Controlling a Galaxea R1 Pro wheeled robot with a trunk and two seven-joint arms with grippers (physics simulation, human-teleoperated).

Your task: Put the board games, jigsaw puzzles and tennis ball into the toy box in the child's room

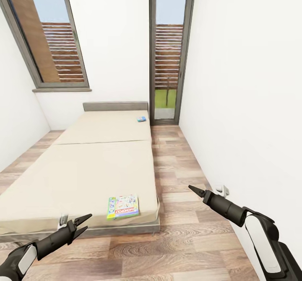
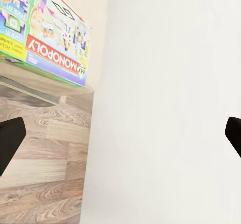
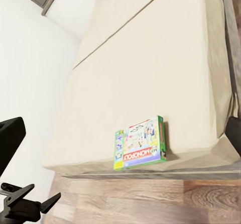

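1. Hovering over the wood floor (image 1: 197, 247) before the bed's foot, the left gripper (image 1: 84, 224) has its fingers spread, nothing held.
2. Bed (image 1: 84, 167): green-edged board game (image 1: 123, 206) at its near edge; small blue board game (image 1: 141, 119) near the headboard (image 1: 115, 106).
3. Right gripper (image 1: 193, 189): open.

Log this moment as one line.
at bed | Monopoly box near foot edge | blue game near headboard | left claw open, empty | right claw open, empty

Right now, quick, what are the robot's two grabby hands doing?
Left gripper: jaws open, holding nothing.
Right gripper: empty; in the head view its tip looks shut, but it is open.
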